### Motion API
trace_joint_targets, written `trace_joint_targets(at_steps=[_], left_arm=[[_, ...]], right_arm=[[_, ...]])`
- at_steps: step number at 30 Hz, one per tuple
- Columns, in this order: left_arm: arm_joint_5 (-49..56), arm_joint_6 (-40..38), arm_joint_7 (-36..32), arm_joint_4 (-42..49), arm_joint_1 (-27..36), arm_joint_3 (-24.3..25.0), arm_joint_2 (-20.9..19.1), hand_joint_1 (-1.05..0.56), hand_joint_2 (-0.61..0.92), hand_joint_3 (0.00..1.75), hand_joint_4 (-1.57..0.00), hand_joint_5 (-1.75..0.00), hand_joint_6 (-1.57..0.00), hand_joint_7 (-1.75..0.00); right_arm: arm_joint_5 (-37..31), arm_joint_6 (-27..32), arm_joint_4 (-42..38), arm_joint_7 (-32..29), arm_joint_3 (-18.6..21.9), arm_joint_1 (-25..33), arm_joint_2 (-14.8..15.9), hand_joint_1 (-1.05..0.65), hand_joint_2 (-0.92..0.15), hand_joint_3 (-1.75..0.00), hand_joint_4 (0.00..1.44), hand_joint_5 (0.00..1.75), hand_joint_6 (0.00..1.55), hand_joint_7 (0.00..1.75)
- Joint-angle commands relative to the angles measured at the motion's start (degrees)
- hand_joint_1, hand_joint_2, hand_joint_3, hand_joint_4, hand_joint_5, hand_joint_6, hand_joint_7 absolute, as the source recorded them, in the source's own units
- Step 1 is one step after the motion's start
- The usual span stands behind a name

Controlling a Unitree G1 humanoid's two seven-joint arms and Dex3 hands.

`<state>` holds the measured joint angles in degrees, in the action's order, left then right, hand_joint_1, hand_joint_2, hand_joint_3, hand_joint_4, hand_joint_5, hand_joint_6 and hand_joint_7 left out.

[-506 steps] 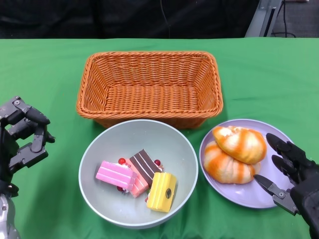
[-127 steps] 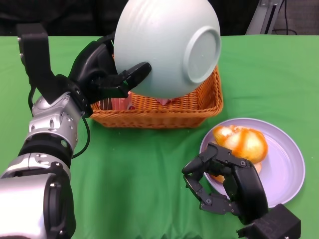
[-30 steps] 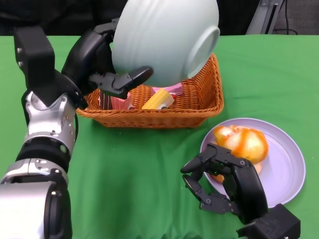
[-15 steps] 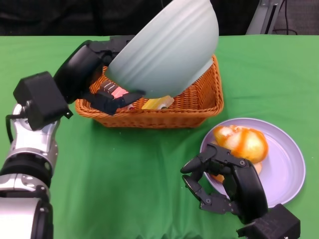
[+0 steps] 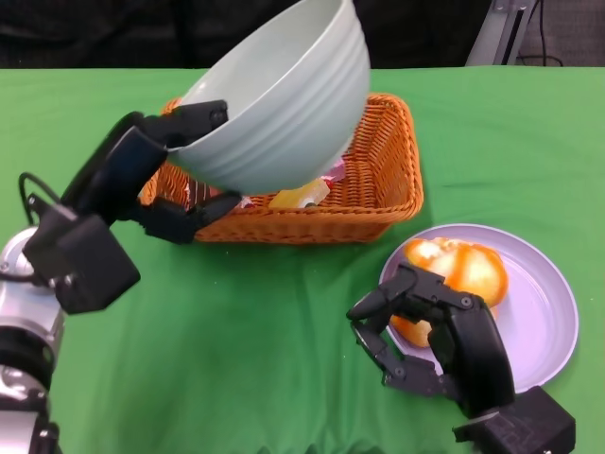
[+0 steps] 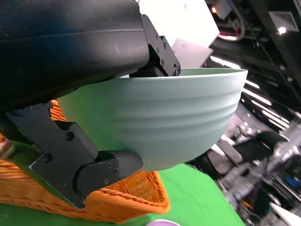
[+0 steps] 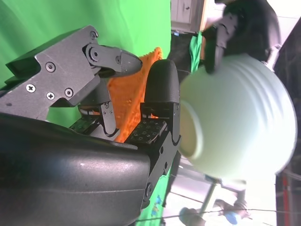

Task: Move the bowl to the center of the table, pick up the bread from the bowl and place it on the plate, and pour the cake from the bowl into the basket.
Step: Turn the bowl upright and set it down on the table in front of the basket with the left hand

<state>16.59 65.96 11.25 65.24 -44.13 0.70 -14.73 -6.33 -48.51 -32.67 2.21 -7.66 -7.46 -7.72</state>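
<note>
My left hand (image 5: 156, 175) grips the pale green bowl (image 5: 279, 99) by its rim and holds it in the air over the front left of the orange wicker basket (image 5: 383, 175), still well tipped, its opening tilted to the left. The bowl's (image 6: 160, 120) ribbed outside fills the left wrist view; a little of its inside shows. Cake pieces, a yellow one (image 5: 298, 196) among them, lie in the basket. Two orange-striped breads (image 5: 463, 274) sit on the lilac plate (image 5: 544, 312) at the right. My right hand (image 5: 440, 340) hovers empty by the plate's left edge with fingers curled but apart.
A green cloth (image 5: 246, 350) covers the table. Its dark back edge runs behind the basket. The right wrist view shows the bowl (image 7: 235, 122) and a strip of the basket (image 7: 134, 94) past my own fingers.
Over the last second my left hand has turned the bowl partway back from tipped over the basket and drawn it to the left. The right hand has barely shifted.
</note>
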Motion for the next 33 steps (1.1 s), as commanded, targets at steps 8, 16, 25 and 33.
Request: trace_joint_targets(at_steps=[8, 16, 25, 33], left_arm=[[16.16, 4.62, -24.26, -5.56, 3.44, -3.92, -5.45, 0.02, 0.40, 1.36, -0.67, -1.75, -0.76, -1.52], [31.18, 3.61, -46.02, -11.69, 7.12, -8.66, -9.71, -0.02, 0.36, 1.42, -0.74, -1.75, -0.75, -1.58], [43.48, -1.33, -67.59, -17.39, 12.35, -15.89, -14.11, -0.05, 0.43, 1.27, -0.73, -1.75, -0.74, -1.49], [48.01, -4.44, -79.74, -18.24, 15.75, -22.60, -16.79, -0.02, 0.43, 1.21, -0.76, -1.75, -0.71, -1.60]], right_arm=[[2.64, 4.29, 5.19, 1.38, 0.43, 0.86, 0.83, -0.16, -0.75, -0.57, 0.68, 1.51, 0.68, 1.18], [2.22, 6.81, 8.21, 0.92, 0.76, 0.84, 1.36, -0.19, -0.71, -0.60, 0.70, 1.51, 0.70, 1.19], [2.61, 7.88, 10.22, 1.25, 1.09, 0.85, 2.14, -0.20, -0.71, -0.61, 0.72, 1.47, 0.71, 1.17], [3.26, 7.26, 10.73, 1.53, 1.41, 0.60, 2.59, -0.19, -0.70, -0.63, 0.74, 1.45, 0.72, 1.16]])
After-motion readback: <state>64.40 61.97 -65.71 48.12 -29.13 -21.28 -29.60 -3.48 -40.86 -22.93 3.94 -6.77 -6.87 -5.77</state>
